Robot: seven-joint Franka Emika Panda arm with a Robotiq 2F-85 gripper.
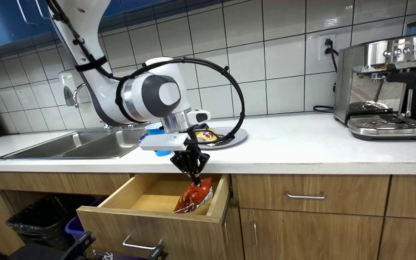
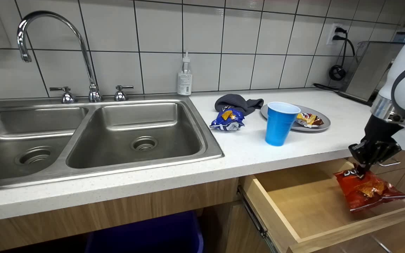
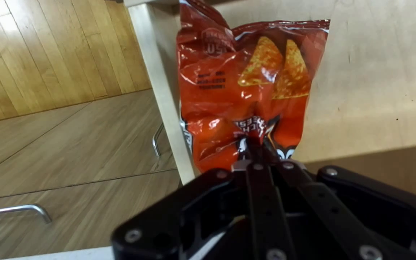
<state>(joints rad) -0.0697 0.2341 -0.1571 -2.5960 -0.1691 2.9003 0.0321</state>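
Drawer (image 2: 294, 207) pulled out under the counter (image 1: 320, 144). Red chip bag (image 2: 367, 191) at the drawer wall farther from the sink (image 2: 107, 149); can't tell whether its low end touches the drawer floor. Gray plate (image 1: 241, 137) on the counter carries a snack packet (image 2: 308, 120); upright blue cup (image 2: 280, 128) beside it, contents hidden. Arm (image 1: 103, 95) reaches in from the sink side, wrist bent, gripper (image 2: 362, 169) pointing down just beyond the counter's front edge. Fingers together, clamped on the bag's upper part. Drawer floor spreads sinkward from the bag.
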